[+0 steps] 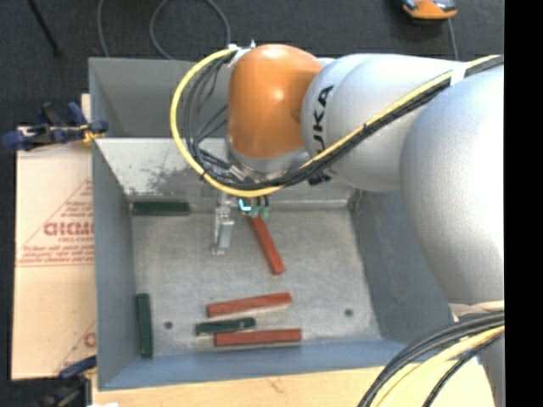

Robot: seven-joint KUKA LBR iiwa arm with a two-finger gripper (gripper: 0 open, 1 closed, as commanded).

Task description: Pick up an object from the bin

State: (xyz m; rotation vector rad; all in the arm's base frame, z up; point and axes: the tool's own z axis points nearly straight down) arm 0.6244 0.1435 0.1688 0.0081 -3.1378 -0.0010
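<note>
Gripper [227, 232] hung over the bin [110, 227]; whether wide or narrow, could not tell. Red stick [266, 244] just beside it lay diagonal, far end pointing down-right.

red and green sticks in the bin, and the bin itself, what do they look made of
Red sticks: flat orange-red bars, straight edges, matt even colour; likely painted wood or plastic, the look leaves it open. Green sticks: same shape, dark matt green, probably the same stuff. Bin: dull grey sheet metal, with dark scuff marks on its back wall.
</note>
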